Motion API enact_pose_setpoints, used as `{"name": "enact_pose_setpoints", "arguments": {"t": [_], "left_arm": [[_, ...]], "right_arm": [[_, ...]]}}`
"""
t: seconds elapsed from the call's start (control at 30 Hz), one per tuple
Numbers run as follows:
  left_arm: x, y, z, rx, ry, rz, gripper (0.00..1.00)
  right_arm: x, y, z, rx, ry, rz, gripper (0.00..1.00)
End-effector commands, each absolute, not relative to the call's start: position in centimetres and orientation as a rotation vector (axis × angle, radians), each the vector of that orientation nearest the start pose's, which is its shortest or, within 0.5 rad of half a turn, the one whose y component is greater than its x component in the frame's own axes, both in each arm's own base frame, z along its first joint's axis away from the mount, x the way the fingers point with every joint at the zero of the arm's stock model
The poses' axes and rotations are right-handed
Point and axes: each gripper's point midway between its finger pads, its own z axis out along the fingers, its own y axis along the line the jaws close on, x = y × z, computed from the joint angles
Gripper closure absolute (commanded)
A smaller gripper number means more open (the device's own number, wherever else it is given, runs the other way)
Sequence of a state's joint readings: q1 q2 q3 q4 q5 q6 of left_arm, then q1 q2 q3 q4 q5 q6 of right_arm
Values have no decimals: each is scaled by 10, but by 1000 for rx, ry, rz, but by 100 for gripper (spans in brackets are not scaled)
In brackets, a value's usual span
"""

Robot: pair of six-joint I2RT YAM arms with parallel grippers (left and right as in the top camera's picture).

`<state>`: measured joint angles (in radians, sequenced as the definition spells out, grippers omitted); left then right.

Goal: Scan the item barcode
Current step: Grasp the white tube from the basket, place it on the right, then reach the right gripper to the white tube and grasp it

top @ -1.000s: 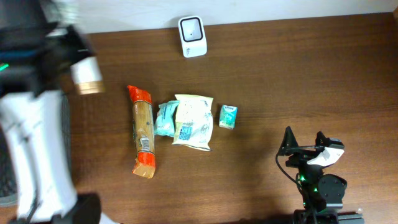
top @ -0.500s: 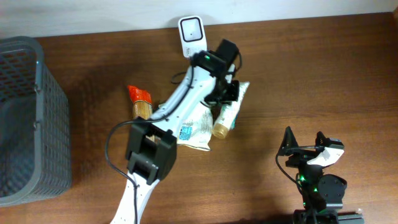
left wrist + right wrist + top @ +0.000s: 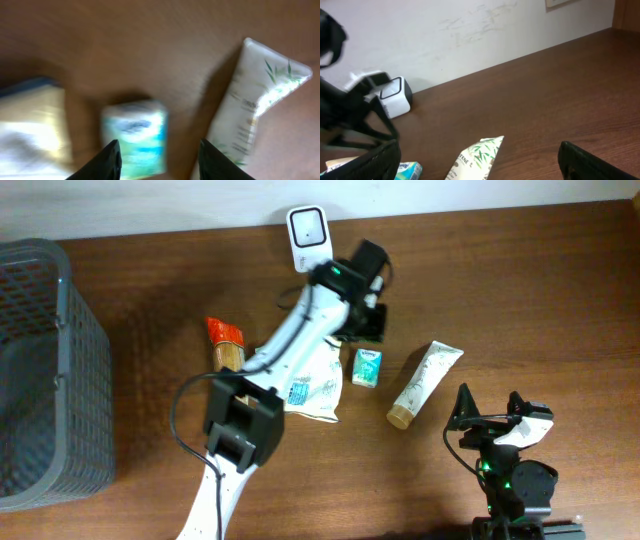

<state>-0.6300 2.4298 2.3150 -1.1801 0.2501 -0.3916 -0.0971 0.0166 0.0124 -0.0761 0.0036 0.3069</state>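
Observation:
A white tube with a leaf print and a tan cap (image 3: 424, 385) lies flat on the brown table, right of a small teal box (image 3: 367, 367). My left gripper (image 3: 366, 330) hovers just above the box with its jaws apart and nothing in them. The blurred left wrist view has the teal box (image 3: 135, 137) between and beyond the fingertips (image 3: 111, 161), and the tube (image 3: 260, 110) at the right. The white barcode scanner (image 3: 308, 238) stands at the table's back edge. My right gripper (image 3: 490, 408) rests open at the front right, facing the tube (image 3: 475, 157) and the scanner (image 3: 395, 95).
A grey mesh basket (image 3: 40, 370) stands at the far left. A pale snack bag (image 3: 318, 385) and a long orange-ended package (image 3: 225, 340) lie left of the teal box, partly under my left arm. The wall runs behind the scanner.
Half a second ago my left gripper held the tube over the snack bag. Its jaws have opened, and the tube now lies on the table further right. The right arm has not moved.

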Motion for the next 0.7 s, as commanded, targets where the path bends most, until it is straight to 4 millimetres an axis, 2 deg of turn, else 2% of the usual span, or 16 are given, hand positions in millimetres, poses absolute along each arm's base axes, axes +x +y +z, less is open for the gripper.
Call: {"name": "enact_pose_setpoints", "arguments": {"t": [0.0,0.03,0.07,0.1,0.13,0.17,0.2,0.23,0.3,0.4,0.47,0.5,0.57,0.6,0.67], "left_arm": [[457,-291,161,540,2763,-491,46],[475,-251,202,504,2690,-459,43],[487,-215,230,438,2639,-429,39],[492,-193,246,380,2610,-408,36],[499,-155,268,285,2568,-392,27],[502,-107,288,169,2531,-364,12],[502,-77,295,96,2520,-339,7],[501,-57,297,45,2523,-323,4],[501,-20,293,-52,2537,-294,1],[501,16,292,-144,2533,-267,1],[500,33,292,-187,2528,-254,1],[500,39,292,-202,2526,-249,1],[500,43,292,-211,2525,-246,1],[500,43,292,-211,2525,-246,1],[500,43,292,-211,2525,-246,1]], "right_arm": [[245,-25,154,336,1625,151,1],[245,-25,154,336,1625,151,1],[245,-25,154,336,1625,151,2],[245,-25,154,336,1625,151,1],[245,-25,154,336,1625,151,1],[245,-25,154,336,1625,151,1],[245,-27,154,339,1624,135,1],[244,-33,155,358,1614,101,1],[246,-25,161,327,1596,150,2],[246,0,165,216,1615,269,1],[246,5,173,202,1638,290,2],[247,4,186,207,1659,289,1],[254,8,207,182,1720,291,1],[263,13,221,145,1784,309,1],[282,19,234,135,1914,351,2]]}}
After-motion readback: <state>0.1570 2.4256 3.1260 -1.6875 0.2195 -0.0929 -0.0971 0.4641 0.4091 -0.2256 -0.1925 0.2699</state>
